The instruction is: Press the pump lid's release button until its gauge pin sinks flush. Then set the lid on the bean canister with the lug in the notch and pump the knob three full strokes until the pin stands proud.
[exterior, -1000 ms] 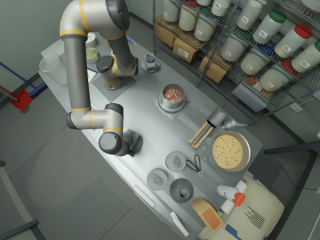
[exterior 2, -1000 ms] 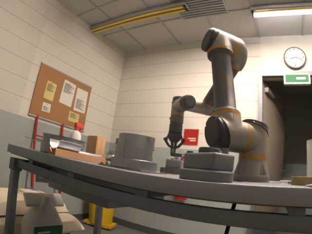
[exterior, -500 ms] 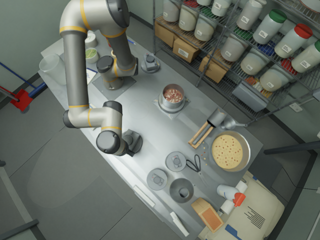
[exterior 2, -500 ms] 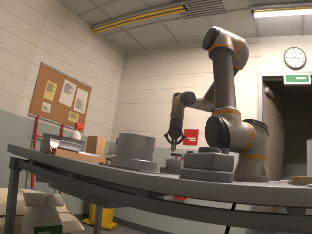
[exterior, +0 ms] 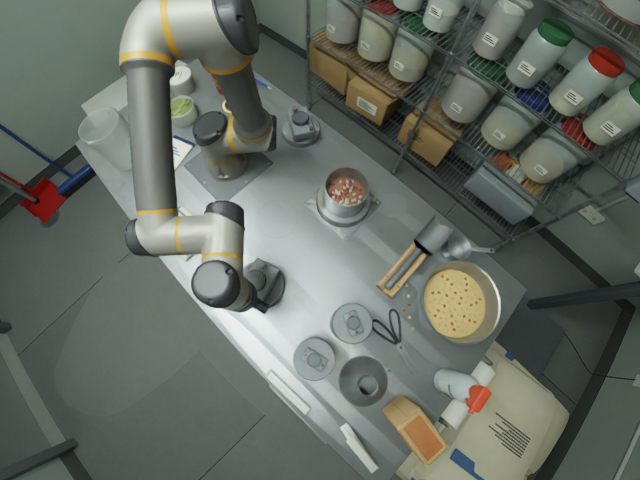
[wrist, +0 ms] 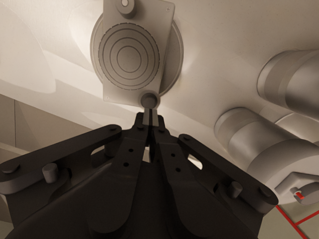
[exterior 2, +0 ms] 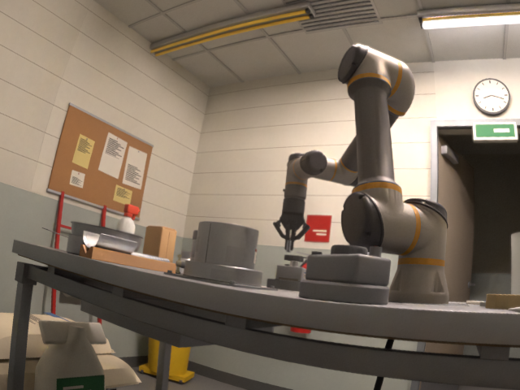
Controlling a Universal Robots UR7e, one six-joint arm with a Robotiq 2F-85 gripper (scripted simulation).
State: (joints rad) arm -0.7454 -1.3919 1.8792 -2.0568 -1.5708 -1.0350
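Note:
The pump lid [wrist: 132,52] [exterior: 264,280] lies on the table near its front-left edge, a round disc with a rectangular top plate, a ribbed round knob and a small round button [wrist: 149,100] at the plate's near corner. A small pin [wrist: 125,3] sits at the plate's far end. My gripper [wrist: 150,117] [exterior 2: 290,245] is closed and empty, its tips just above the button. The open bean canister [exterior: 346,195] [exterior 2: 227,247] stands on a base at the table's middle, well away from the lid.
The table's front edge runs close beside the lid. Two more round lids [exterior: 352,323] [exterior: 314,358], a funnel [exterior: 363,381], scissors [exterior: 391,327], a pan with a pale, spotted disc in it and a scoop [exterior: 433,237] lie toward the right end. A fourth lid [exterior: 301,125] sits near the arm's base.

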